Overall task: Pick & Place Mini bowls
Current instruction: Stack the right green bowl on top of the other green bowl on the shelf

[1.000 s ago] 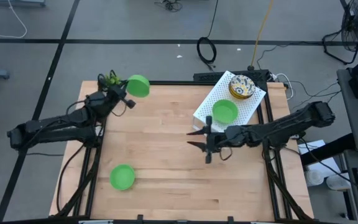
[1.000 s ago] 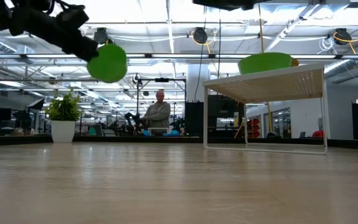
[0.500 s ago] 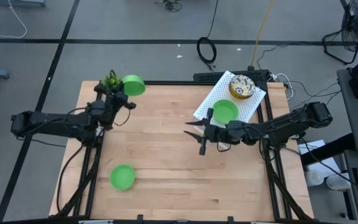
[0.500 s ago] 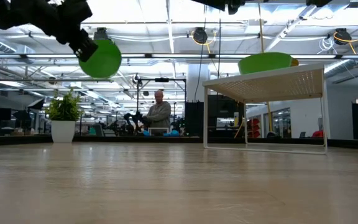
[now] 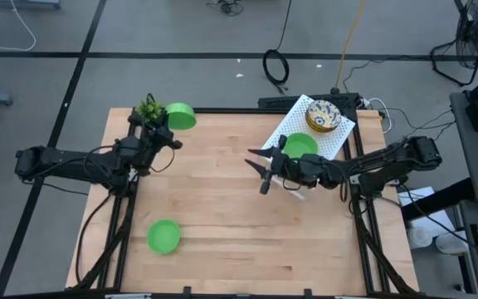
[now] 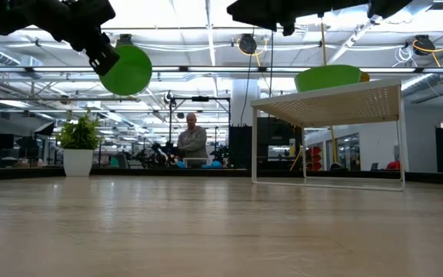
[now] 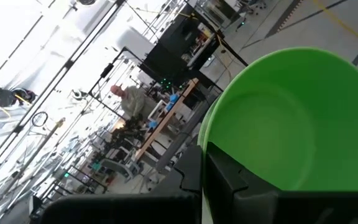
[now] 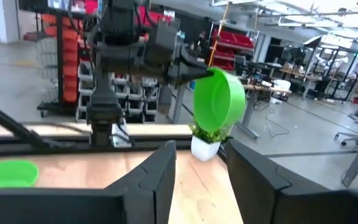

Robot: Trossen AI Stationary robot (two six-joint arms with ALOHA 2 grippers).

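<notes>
My left gripper (image 5: 168,134) is at the table's far left, shut on a plain green mini bowl (image 5: 181,115) that hangs high above the wood, next to the small potted plant (image 5: 148,108). The low view shows the same bowl (image 6: 127,69) under that gripper (image 6: 98,52). My right gripper (image 5: 261,172) hovers open over the table's middle with nothing between its fingers (image 8: 154,180). A second green bowl (image 5: 299,147) and a floral bowl (image 5: 323,115) rest on the white rack (image 5: 332,143). A third green bowl (image 5: 163,237) sits on the table at near left. My left gripper has the green bowl by its rim (image 7: 209,148), the wall pinched with one finger (image 7: 235,180) inside the hollow; the outer finger is hidden. The fingers reach in about level from the table's left. The bowl is lifted clear and tipped onto its side.
The white perforated rack (image 6: 337,98) stands on thin legs at the far right. The potted plant (image 6: 78,146) stands at the far left corner. A person (image 6: 191,142) stands in the room beyond the table. Bare wood lies across the middle and near right.
My left arm has stayed nearly in place and its wrist has rolled, turning the held green bowl more onto its side while keeping it high. My right gripper has gone toward the far edge and a little left, rolling as it went, still open.
</notes>
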